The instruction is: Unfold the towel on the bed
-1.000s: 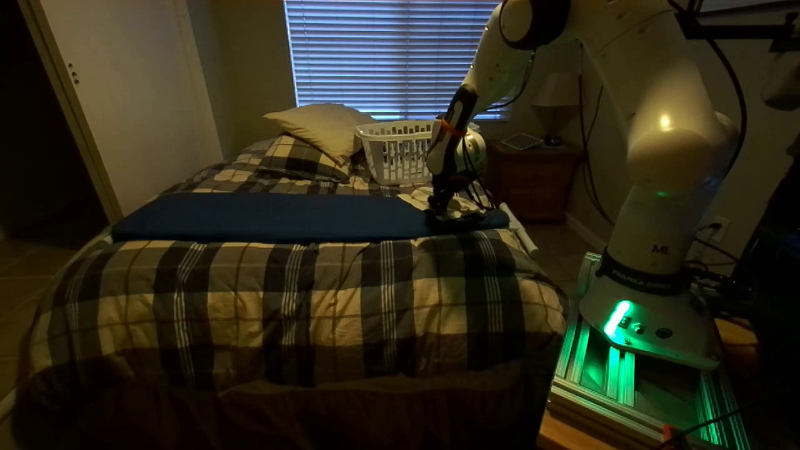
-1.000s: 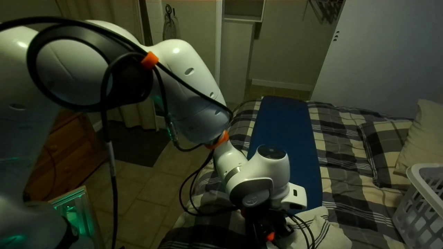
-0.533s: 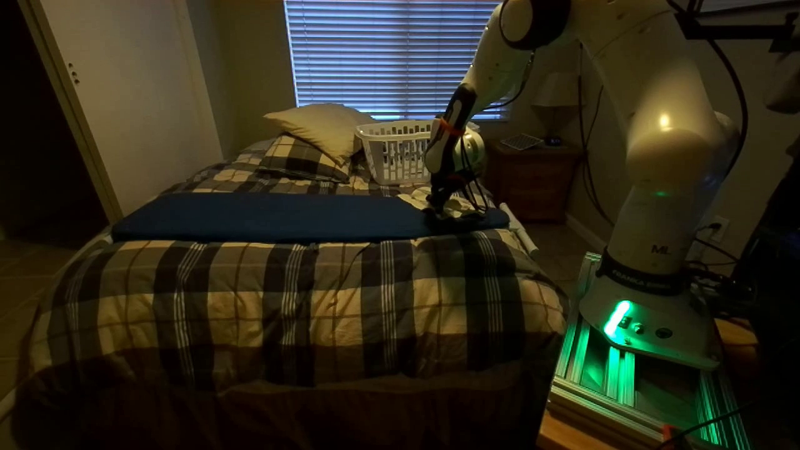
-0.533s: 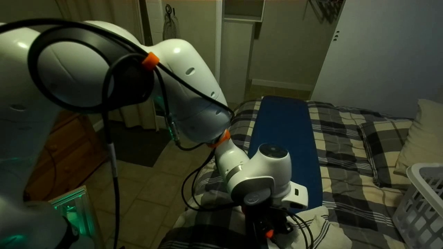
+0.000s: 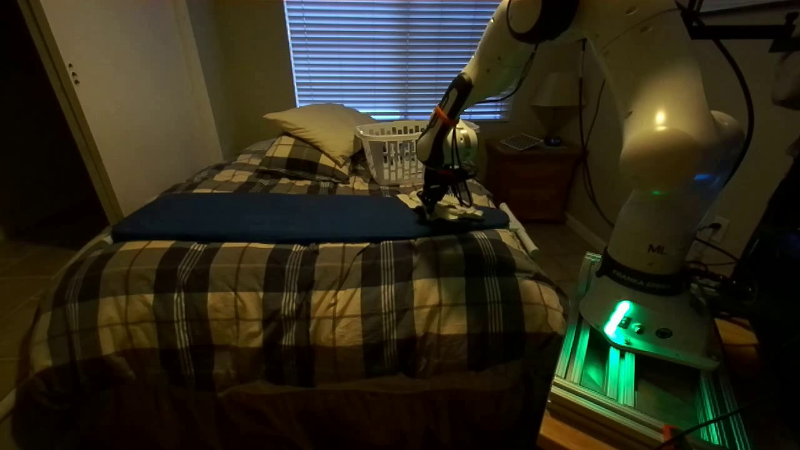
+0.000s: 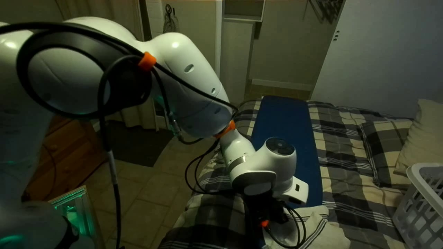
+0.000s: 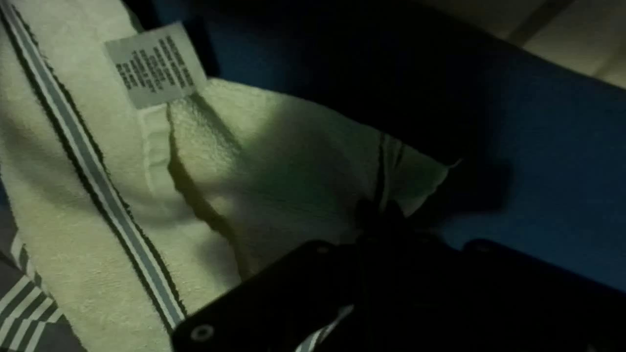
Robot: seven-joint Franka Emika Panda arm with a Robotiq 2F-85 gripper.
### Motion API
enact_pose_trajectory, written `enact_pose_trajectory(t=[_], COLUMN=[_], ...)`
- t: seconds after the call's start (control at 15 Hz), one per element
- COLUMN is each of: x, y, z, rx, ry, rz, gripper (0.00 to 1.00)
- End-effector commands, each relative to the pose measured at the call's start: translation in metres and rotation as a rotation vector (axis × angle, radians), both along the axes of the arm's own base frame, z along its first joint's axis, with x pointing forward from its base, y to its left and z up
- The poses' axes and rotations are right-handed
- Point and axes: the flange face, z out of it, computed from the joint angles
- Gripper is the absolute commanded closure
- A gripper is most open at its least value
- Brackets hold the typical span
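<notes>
On the bed [image 5: 306, 297], the gripper [image 7: 379, 212] pinches the towel [image 7: 274, 161] just beside one corner [image 7: 418, 176], presumably so it peels open!

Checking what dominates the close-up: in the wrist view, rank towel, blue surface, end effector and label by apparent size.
Largest: towel and blue surface, order unsure, the latter partly too dark.
Next: end effector.
Smallest: label.

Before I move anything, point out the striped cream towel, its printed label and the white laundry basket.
Striped cream towel [image 7: 124, 161], wrist view: on plain cloth beside a stripe.
Printed label [image 7: 156, 65], wrist view: on its printed face.
White laundry basket [image 5: 390, 156], in an exterior view: on its slotted wall.
</notes>
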Motion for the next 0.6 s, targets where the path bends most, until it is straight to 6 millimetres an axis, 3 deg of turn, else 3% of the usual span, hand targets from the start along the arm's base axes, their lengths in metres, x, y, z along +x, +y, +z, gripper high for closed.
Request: enact_pose_trajectory(t=[0.0,0.53], x=[0.005,0.027], y=[0.017,0.061], z=[0.020,0.039], rx=[0.088,0.257], ry=[-0.014,-0.092], rz=[-0.027,-0.078], gripper=[0.95,0.95])
